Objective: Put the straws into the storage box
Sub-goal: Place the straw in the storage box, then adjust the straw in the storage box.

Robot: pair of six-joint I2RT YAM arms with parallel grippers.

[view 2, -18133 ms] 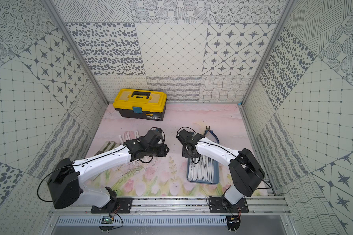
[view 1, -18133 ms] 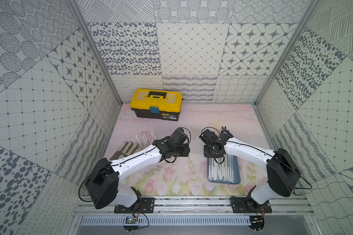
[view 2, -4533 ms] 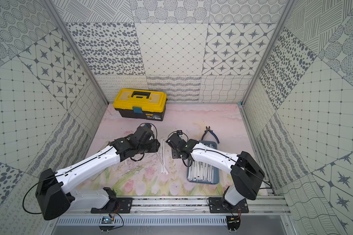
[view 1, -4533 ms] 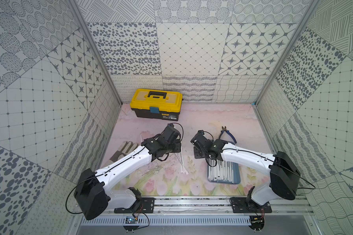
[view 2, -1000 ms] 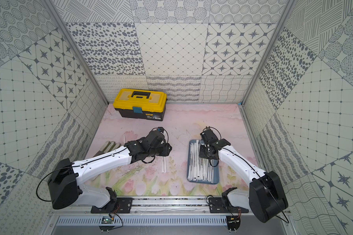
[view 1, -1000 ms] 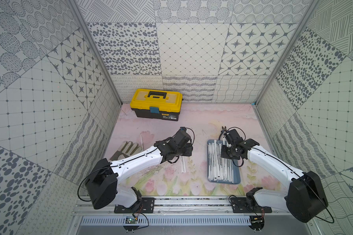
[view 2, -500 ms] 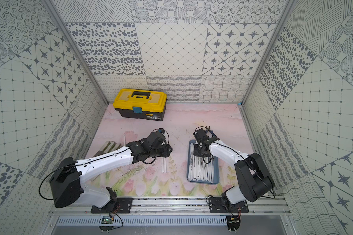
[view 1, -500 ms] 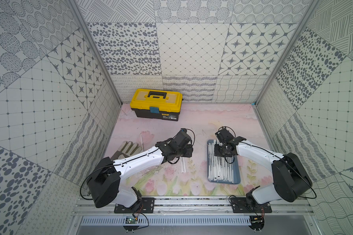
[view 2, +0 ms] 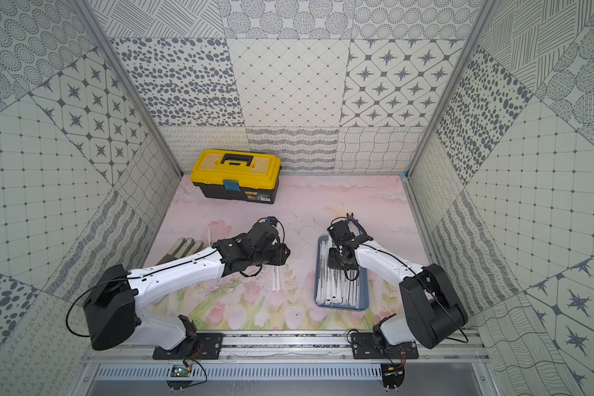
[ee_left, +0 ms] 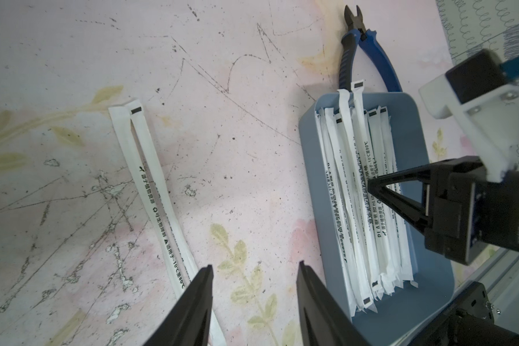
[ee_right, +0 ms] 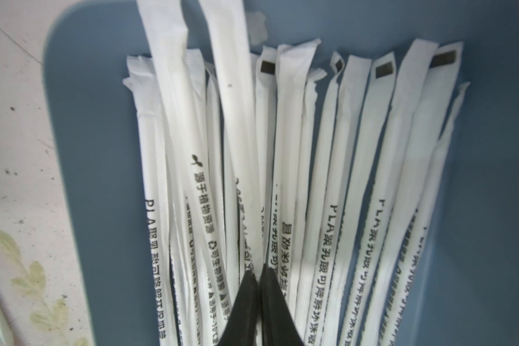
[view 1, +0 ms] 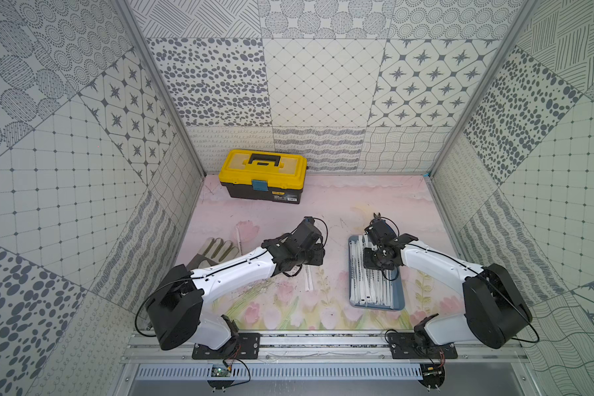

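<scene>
The storage box [view 1: 400,301] [view 2: 364,301] is a shallow blue-grey tray on the right of the mat, holding several white-wrapped straws [ee_right: 327,179] [ee_left: 357,209]. My right gripper [ee_right: 259,269] [view 1: 374,260] points down onto the middle of that pile. Its jaws are pinched together on one straw, and that straw [ee_left: 357,87] and one more stick out over the tray's far rim. My left gripper [ee_left: 253,266] hangs open above bare mat. It sits between the tray [ee_left: 309,143] and two loose straws [ee_left: 150,179] [view 1: 308,279]. Another single straw [view 1: 239,236] lies further left.
A yellow-lidded toolbox [view 1: 264,171] stands at the back left. Blue-handled pliers [ee_left: 351,45] [view 2: 355,223] lie just beyond the tray's far end. A grey glove [view 1: 216,250] lies by the left wall, partly under my left arm.
My right gripper has shifted a little to the right over the tray and down onto the pile. The left arm has hardly moved.
</scene>
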